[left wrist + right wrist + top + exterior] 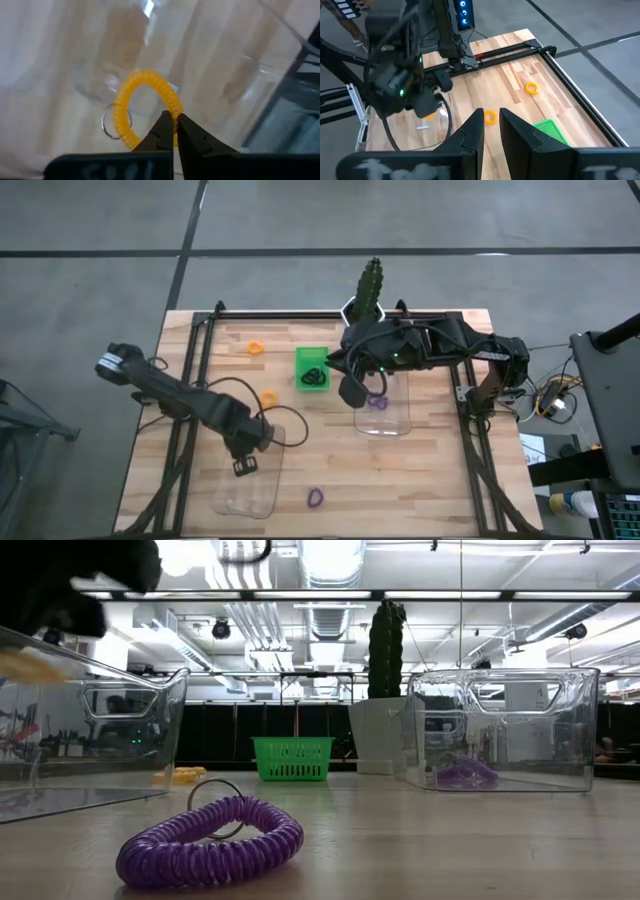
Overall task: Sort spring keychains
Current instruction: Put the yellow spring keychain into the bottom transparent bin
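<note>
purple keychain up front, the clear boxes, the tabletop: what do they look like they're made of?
Purple keychain: glossy translucent plastic coil, judging by the sheen on its ribs, on a thin ring that looks like bare metal.
Clear boxes: rigid transparent plastic; the room shows through, and the edges glint.
Tabletop: light wood planks, with visible grain and seams; the finish looks matte.

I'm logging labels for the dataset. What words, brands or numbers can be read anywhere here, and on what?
None can be read.
Left claw housing: pale marks along its edge, too blurred to read.
Right claw housing: pale marks, likewise blurred.
Clear boxes, green tray and spring keychains: no print visible.
</note>
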